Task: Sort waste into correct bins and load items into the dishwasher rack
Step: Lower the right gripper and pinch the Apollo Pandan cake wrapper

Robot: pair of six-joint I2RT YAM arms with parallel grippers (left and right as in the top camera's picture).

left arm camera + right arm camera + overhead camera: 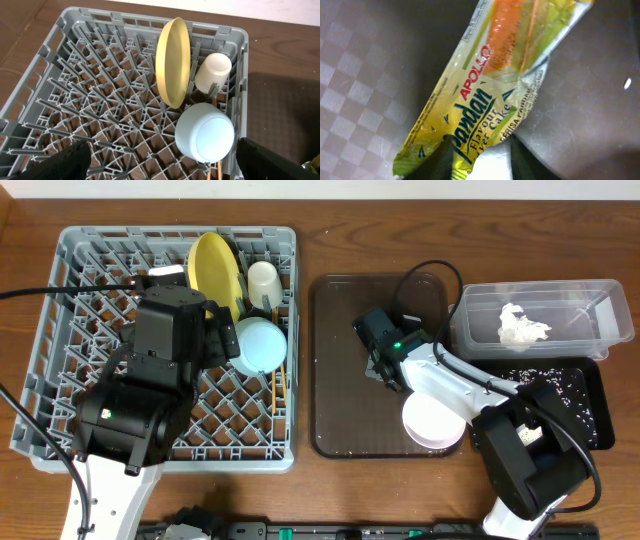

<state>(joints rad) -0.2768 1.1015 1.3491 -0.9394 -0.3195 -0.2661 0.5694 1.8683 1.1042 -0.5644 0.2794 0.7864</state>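
The snack wrapper (490,90) lies flat on the brown serving tray (340,395), running aslant away from the right gripper (482,161), its yellow-green near end by the two dark fingertips (440,160) and its orange end farthest from them. Only the right wrist view shows it clearly, along with the red and green lettering on the yellow-green foil; from overhead the gripper's body covers that spot near the middle of the brown tray, so only a corner of the wrapper shows beside it. The overhead view gives the wider layout instead: the white bowl (433,420) sits upside down at the tray's near right corner beside the right arm, the clear tub (603,308) to the right holds the crumpled tissue (522,325), and the black tray (592,385) just below it carries scattered rice crumbs (540,374). The right fingers stand fairly close together by the wrapper's end, but whether they are pinching the foil or only near it cannot be told. The left gripper (172,161) hangs over the dishwasher rack (75,85) with its fingers spread wide at the frame's lower corners and nothing between them. In the rack, the yellow plate (172,60) stands on edge, the white cup (214,71) leans just beside it, the light blue bowl (205,137) rests upside down below them, and the chopsticks (214,172) poke out from under the bowl.
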